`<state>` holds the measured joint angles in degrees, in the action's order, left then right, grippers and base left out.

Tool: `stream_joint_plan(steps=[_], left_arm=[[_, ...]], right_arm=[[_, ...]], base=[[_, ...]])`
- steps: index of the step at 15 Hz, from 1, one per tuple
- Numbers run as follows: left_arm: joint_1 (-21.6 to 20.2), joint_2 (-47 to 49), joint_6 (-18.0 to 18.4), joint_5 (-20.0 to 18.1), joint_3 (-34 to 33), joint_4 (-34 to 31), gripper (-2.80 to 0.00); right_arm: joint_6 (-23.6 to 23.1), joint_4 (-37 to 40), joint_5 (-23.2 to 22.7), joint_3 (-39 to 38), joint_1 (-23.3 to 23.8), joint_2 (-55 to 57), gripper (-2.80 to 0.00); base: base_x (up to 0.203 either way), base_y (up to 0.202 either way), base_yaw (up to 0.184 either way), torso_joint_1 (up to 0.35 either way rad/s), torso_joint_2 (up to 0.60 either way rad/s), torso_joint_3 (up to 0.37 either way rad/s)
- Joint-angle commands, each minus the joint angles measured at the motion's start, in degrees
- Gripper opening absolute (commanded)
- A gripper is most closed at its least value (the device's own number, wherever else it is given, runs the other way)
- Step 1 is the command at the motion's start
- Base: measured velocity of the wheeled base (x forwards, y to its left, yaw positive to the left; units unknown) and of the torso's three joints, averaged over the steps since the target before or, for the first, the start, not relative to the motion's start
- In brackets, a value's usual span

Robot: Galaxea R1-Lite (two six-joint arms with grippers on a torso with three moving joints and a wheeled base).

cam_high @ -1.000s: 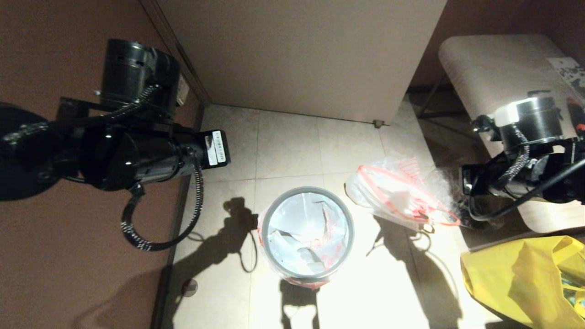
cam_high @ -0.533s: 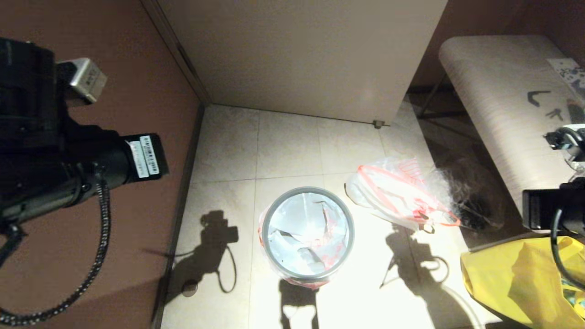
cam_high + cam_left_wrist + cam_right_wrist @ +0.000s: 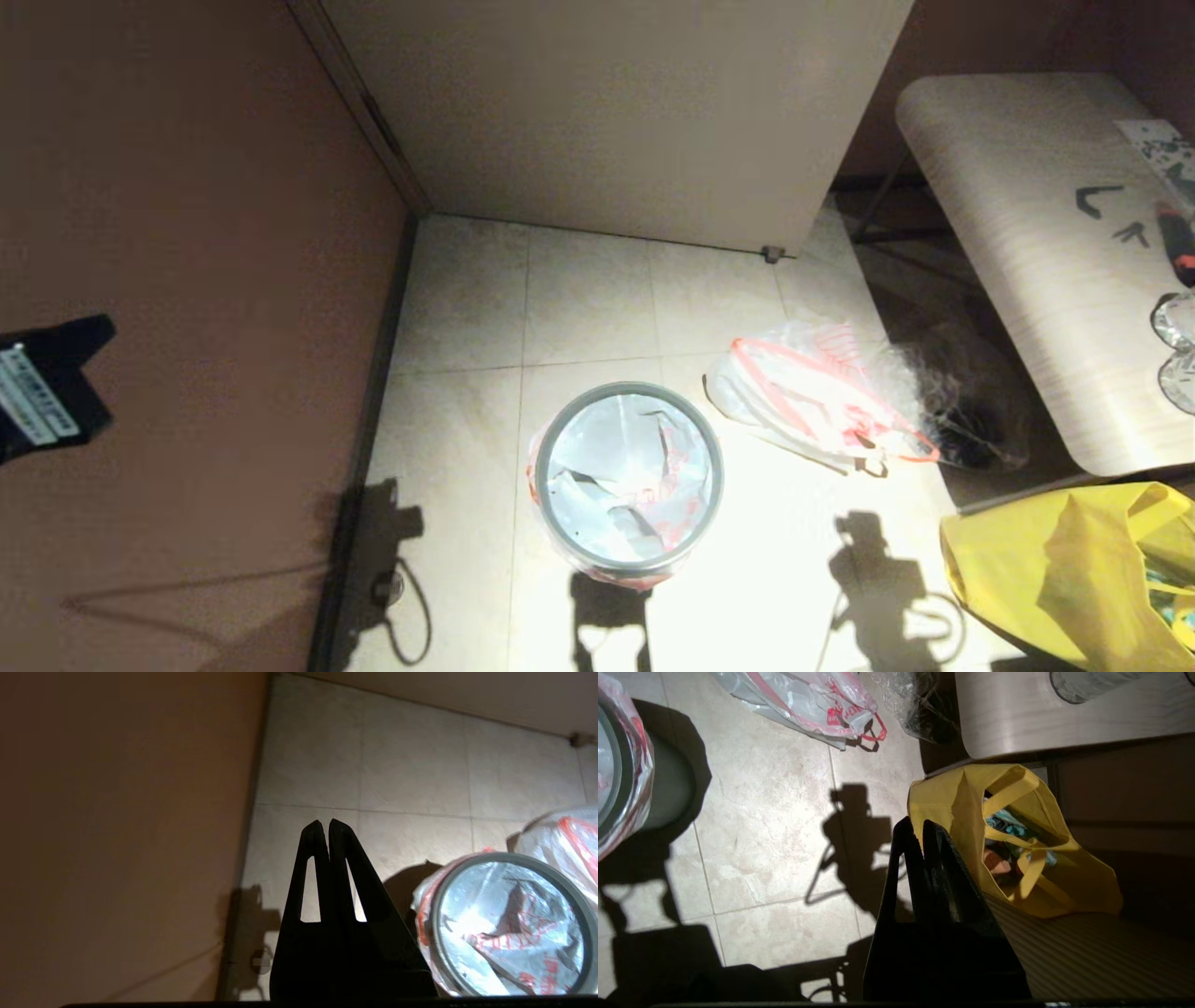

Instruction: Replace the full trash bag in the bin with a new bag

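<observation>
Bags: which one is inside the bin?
The new bag, lining the bin under its grey hoop. The full trash bag and yellow bag sit on the floor.

1. An indoor corner of a home or small lodging room: pale stone floor tiles (image 3: 588, 289) meet a brown wall (image 3: 187, 187) and a beige cabinet panel (image 3: 616, 112).
2. A wood-grain table (image 3: 1018, 233) and a yellow tote bag (image 3: 1055, 569) holding goods suggest daily living.

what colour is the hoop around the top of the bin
Grey. The hoop shows best in the head view.
</observation>
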<state>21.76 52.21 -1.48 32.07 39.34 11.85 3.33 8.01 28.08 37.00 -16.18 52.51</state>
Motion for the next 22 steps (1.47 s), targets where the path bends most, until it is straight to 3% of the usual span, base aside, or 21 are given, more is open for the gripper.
stream_joint_plan(steps=[1,4,8,12,15,18,20,22], left_arm=[[-1.49,-6.91,-0.07,0.18,-2.47,0.17,-2.8],[-4.23,-13.59,-0.29,0.25,-7.49,0.01,-2.8],[-8.08,-19.97,-2.11,0.33,-10.53,-0.88,-2.8],[-11.42,-23.14,-3.97,0.36,-10.28,-1.83,-2.8],[-13.49,-27.16,-6.39,0.36,-11.44,-3.3,-2.8],[-14.01,-31.69,-8.85,0.44,-14.84,-6.08,-2.8],[-15.49,-32.4,-9.03,0.45,-14.82,-6.08,-2.8],[-16.95,-33.54,-9.58,0.45,-14.63,-6.11,-2.8]], right_arm=[[-0.43,2.99,0.02,-1.53,0.09,-7.83,-2.8],[-0.76,8.46,-1.85,-1.83,0.32,-16.32,-2.8],[-1.57,14.05,-8.46,-1.59,1.08,-28.19,-2.8],[-1.44,15.67,-11.03,-1.83,7.44,-36.2,-2.8],[3.2,15.87,-11.29,0.43,9.91,-36.4,-2.8],[3.05,16.91,-12.63,0.46,12.89,-37.09,-2.8],[-0.68,22.42,-19.47,0.17,14.73,-41.46,-2.8],[-3.98,24.99,-21.51,-2.98,16.08,-47.08,-2.8]], base=[[0.0,0.0,0.0,0.0,0.0,0.0],[0.0,0.0,0.0,0.0,0.0,0.0],[0.0,0.0,0.0,0.0,0.0,0.0],[0.0,0.0,0.0,0.0,0.0,0.0],[0.0,0.0,0.0,0.0,0.0,0.0],[0.0,0.0,0.0,0.0,0.0,0.0],[0.0,0.0,0.0,0.0,0.0,0.0],[0.0,0.0,0.0,0.0,0.0,0.0]])
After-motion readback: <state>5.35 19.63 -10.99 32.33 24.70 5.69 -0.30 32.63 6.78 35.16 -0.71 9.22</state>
